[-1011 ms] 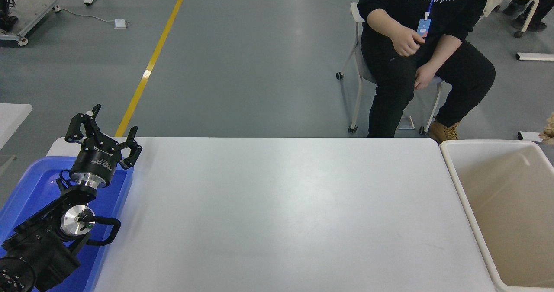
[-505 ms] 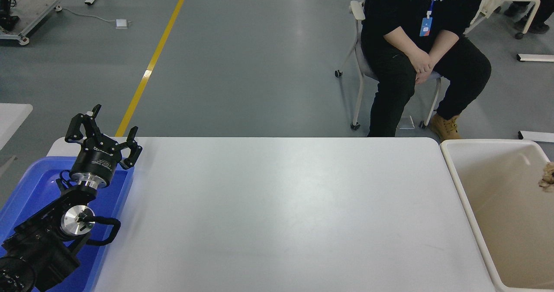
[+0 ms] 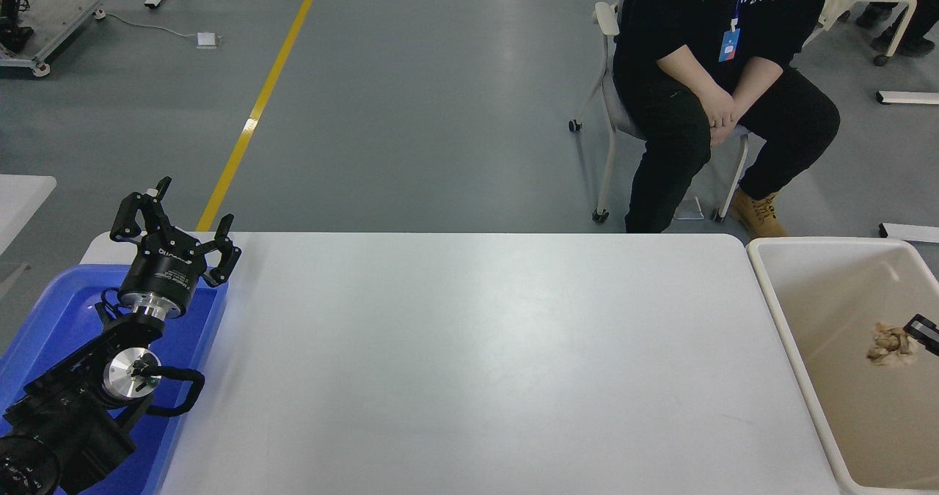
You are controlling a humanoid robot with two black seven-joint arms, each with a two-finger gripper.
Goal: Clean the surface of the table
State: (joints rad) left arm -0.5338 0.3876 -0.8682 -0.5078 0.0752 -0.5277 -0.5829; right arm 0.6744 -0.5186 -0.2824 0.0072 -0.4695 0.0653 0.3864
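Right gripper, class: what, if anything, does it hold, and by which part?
The right gripper touches a crumpled beige wad over the cream bin; whether it grips it cannot be told.

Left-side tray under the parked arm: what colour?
Blue tray, plain; seen best in the head view.

left arm [image 3: 95, 378]: black, silver joint discs, looped black cable | left hand [image 3: 176, 224]: black, white lettering

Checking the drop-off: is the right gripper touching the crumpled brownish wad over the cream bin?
Cannot tell. In the head view only a black tip of the right gripper shows at the edge, right beside the wad over the cream bin; no clear gap or contact.
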